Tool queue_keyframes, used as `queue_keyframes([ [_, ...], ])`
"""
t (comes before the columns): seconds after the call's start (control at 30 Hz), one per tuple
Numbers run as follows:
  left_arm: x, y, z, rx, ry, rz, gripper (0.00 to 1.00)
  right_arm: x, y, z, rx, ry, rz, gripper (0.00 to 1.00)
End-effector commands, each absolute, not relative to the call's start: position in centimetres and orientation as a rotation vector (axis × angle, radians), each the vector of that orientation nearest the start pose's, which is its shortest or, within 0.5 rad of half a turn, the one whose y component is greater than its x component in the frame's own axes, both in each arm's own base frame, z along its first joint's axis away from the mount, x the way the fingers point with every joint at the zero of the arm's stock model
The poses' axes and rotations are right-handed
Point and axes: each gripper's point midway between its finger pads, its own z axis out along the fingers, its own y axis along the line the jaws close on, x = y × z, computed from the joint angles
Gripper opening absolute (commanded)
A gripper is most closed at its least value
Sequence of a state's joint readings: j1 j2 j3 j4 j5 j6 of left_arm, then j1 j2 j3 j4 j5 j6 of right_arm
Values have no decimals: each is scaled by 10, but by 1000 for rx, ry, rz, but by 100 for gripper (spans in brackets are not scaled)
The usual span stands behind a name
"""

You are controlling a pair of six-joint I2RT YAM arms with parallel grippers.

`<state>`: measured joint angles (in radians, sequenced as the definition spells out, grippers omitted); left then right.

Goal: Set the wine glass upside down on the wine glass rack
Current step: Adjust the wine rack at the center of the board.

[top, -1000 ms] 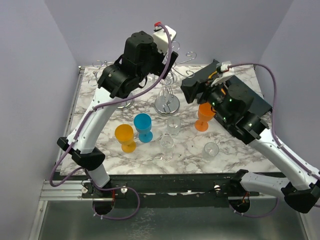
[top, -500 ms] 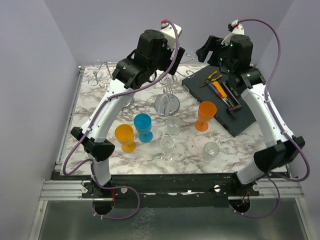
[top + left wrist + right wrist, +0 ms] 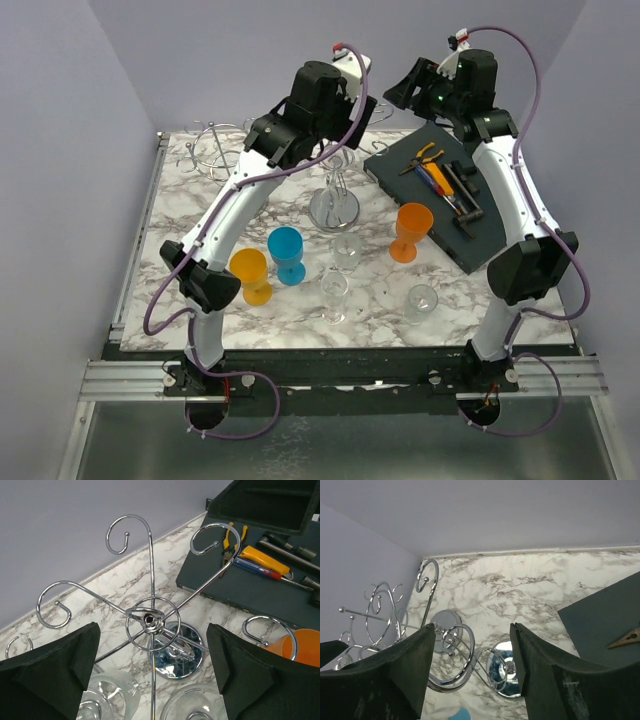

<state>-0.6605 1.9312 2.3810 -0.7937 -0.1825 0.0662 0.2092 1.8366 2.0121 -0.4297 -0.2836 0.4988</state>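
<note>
**Inspector:** Claw status, both arms?

**Assessor:** Left claw (image 3: 152, 630) was spread wide and held nothing, directly above the hub of the wine glass rack (image 3: 149, 621). Right claw (image 3: 472, 630) was likewise spread and empty, raised high near the back wall.

**Inspector:** Wine glass location?

**Assessor:** Three stood upright on the tabletop (image 3: 290, 325). The first clear wine glass (image 3: 347, 250) was near the rack's base, the second clear wine glass (image 3: 333, 290) just in front of it, and the third clear wine glass (image 3: 421, 300) further right. Which one was assigned could not be determined. An orange glass (image 3: 410, 230) stood beside the toolbox (image 3: 480, 235).
</note>
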Motion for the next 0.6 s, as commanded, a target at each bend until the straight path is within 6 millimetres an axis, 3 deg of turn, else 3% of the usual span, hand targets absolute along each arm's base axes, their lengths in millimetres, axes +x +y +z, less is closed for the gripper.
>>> queue_keyframes([
  [0.0,443,-302,412,524,1789,-264,95,509,196,374,25,1918,872,65],
  [0.3,454,-304,410,492,1786,-264,91,508,201,349,36,1972,906,48],
  [0.57,461,-295,411,466,1792,-288,90,501,199,346,58,1957,919,13],
])
